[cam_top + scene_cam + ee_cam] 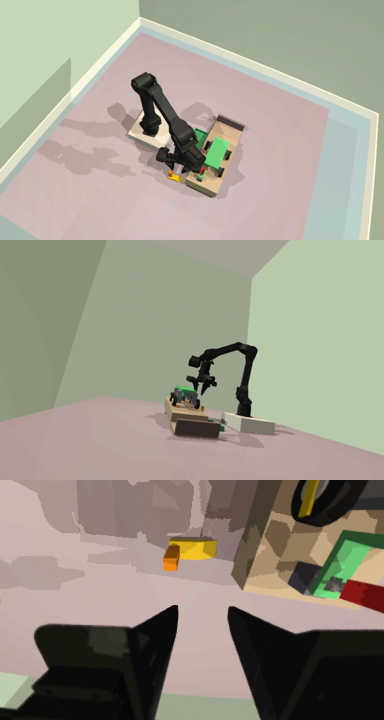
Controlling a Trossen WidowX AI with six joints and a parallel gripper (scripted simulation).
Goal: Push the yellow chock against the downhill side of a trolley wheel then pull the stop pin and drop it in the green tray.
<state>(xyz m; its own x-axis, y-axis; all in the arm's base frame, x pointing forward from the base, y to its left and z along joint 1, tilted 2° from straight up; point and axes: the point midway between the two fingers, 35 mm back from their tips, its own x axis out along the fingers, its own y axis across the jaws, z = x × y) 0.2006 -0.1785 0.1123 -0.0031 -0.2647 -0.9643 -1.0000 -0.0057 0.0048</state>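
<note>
The yellow chock (pixel 175 178) (pixel 197 550) lies on the table beside the ramp's uphill end; its orange handle (pixel 170 173) (pixel 202 408) (pixel 171 560) sticks up. My gripper (pixel 177 171) (pixel 199 392) (pixel 203 611) is partly open and empty, pointing down above the chock's area, clear of it. The green-topped trolley (pixel 217 152) (pixel 186 389) stands on the ramp (pixel 226 128) (pixel 188 410) (pixel 272 575). The red pin head (pixel 203 170) (pixel 185 386) (pixel 365 595) is at its uphill end, in a green bracket. The green tray (pixel 201 131) (pixel 222 427) is beside the ramp, partly hidden by the arm in the top view.
A dark end board (pixel 230 122) (pixel 197 428) stands across the ramp's low end. The arm's pale base block (pixel 162 137) (pixel 256 425) is on the tray's side of the ramp. The arm reaches over the space between base and ramp, close to the trolley and pin.
</note>
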